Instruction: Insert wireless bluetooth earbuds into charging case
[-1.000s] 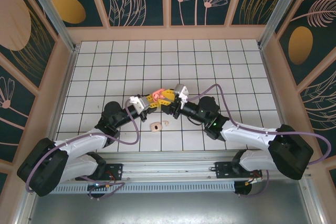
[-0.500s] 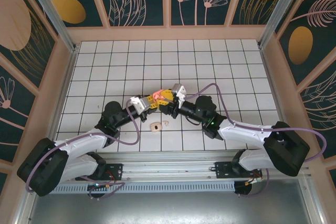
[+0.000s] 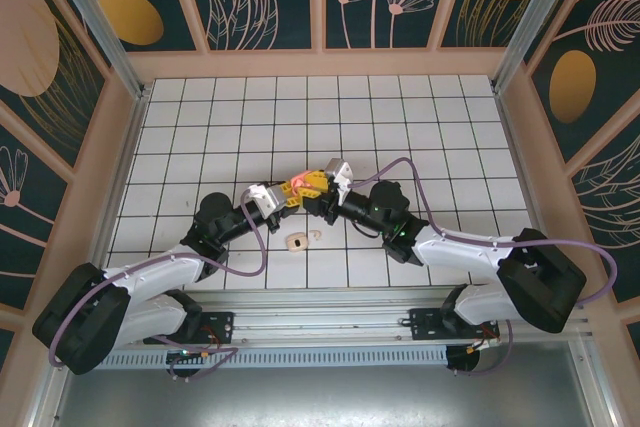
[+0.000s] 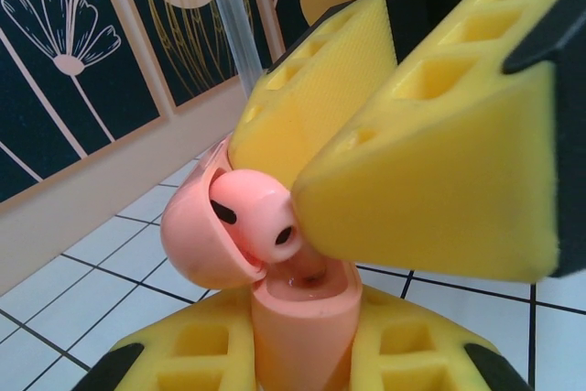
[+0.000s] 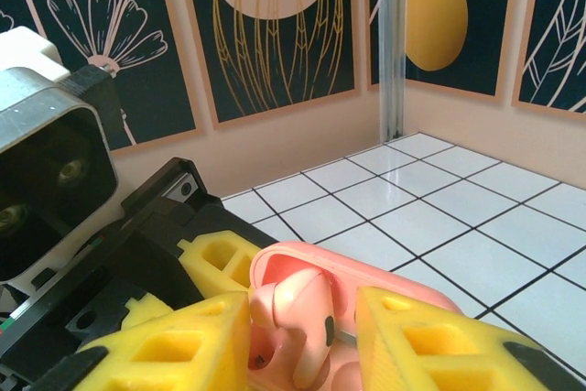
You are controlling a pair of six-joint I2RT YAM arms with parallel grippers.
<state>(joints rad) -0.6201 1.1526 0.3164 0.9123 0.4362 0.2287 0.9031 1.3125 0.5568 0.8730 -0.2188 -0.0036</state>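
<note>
From above, the two arms meet over the middle of the table (image 3: 420, 127). The left gripper (image 3: 287, 194) and right gripper (image 3: 316, 184) are nose to nose, with the coral-pink case (image 3: 300, 182) between them, off the tiles. A small cream piece (image 3: 298, 240) lies on the table just in front of them, too small to make out.

In the left wrist view, the left gripper's yellow pads (image 4: 183, 354) are clenched on the lower body of the case and hold it upright. Its lid (image 4: 194, 249) is hinged open to the left. The case is smooth, glossy, rounded plastic, while the pads are matt, ribbed and blocky, with square hollows. The right gripper's fingers come in from the upper right, open around a pink earbud (image 4: 255, 217). Its bulbous head, with a dark oval port, sits at the mouth of the case and touches the lid's inner edge.

In the right wrist view, the earbud (image 5: 307, 318) sits loose between the right gripper's two yellow fingers, with the open case just behind it.

The step in hand looks like seating the bud. It sits at the opening but does not appear fully down in its well. The next move probably calls for lining the stem up with the socket, a short straight push, and then backing away without dragging the slick bud back out. Meanwhile the left gripper has to keep the case from tilting.
</note>
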